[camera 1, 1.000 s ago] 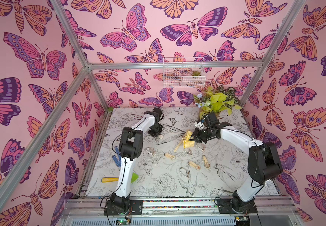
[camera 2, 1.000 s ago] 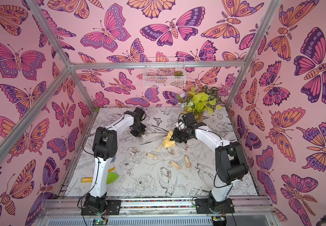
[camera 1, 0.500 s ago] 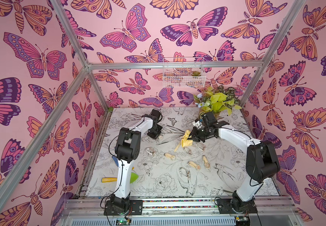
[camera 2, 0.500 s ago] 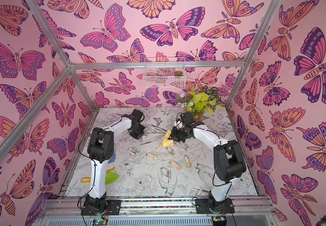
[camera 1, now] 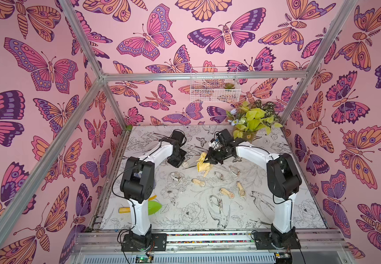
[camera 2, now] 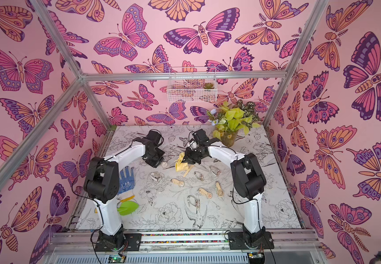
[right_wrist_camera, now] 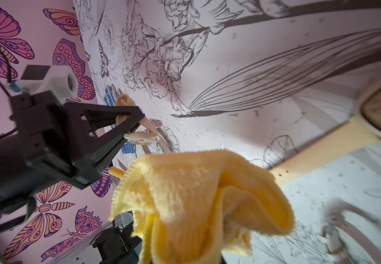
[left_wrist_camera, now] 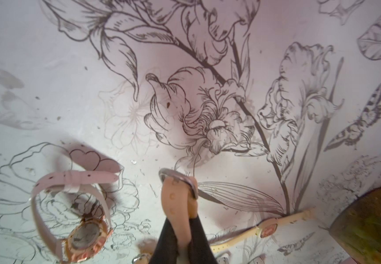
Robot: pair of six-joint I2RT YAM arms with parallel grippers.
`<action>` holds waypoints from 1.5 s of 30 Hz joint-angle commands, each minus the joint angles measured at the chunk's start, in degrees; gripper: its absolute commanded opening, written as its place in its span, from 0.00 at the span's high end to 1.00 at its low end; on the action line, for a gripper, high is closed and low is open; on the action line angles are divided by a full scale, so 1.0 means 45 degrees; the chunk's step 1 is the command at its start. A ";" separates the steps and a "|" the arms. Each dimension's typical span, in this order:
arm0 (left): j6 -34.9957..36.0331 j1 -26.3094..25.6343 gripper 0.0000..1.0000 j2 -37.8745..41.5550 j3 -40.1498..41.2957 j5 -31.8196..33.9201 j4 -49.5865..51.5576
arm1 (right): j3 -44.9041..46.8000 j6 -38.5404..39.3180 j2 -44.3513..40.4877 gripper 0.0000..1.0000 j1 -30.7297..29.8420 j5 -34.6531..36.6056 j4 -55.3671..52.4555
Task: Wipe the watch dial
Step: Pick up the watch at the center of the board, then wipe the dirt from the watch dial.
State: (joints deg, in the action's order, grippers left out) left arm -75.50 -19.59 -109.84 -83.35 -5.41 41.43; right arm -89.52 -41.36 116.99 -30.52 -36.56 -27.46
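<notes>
My left gripper [camera 1: 181,161] is shut on the peach strap [left_wrist_camera: 177,205] of a watch. The black fingers [left_wrist_camera: 165,240] pinch the strap from both sides. In the right wrist view the watch dial [right_wrist_camera: 142,138] hangs just beyond the left gripper's tips [right_wrist_camera: 130,124], seen edge-on. In both top views the dial [camera 2: 164,164] shows as a small pale disc just above the table. My right gripper [camera 1: 212,159] is shut on a bunched yellow cloth [camera 1: 202,162], which covers its fingers in the right wrist view [right_wrist_camera: 196,194]. The cloth hangs a short way right of the dial, apart from it.
Several other watches lie on the flower-printed table [camera 1: 265,205], among them a pink-strapped one [left_wrist_camera: 86,235] and a cream one [left_wrist_camera: 268,228] near the left gripper. A potted plant [camera 1: 250,133] stands at the back right. A blue glove [camera 2: 126,180] and a green object [camera 1: 154,206] lie front left.
The right gripper has carried the yellow cloth leftward, closer to the left gripper. The left gripper's jaws have tightened on the watch strap and it has shifted up and sideways.
</notes>
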 commanded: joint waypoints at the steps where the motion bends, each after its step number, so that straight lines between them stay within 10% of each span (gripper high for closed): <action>1: -0.0209 0.0096 1.00 0.0491 0.0560 0.0255 -0.0294 | -0.0770 -0.0604 0.0534 1.00 -0.0440 -0.0392 0.0299; 29: -0.0678 -0.0021 1.00 0.2446 0.2337 -0.1385 -0.1726 | -0.4341 -0.2649 0.4103 1.00 -0.1757 -0.0871 0.1432; 45: -0.0536 0.0821 1.00 0.3490 0.2761 -0.1132 -0.1835 | -0.3751 -0.3118 0.3116 1.00 0.0118 -0.0627 0.1947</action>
State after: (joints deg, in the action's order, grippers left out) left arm -78.46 -16.82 -95.26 -71.77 -10.72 32.95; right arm -108.64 -55.70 136.03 -31.16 -39.66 -19.42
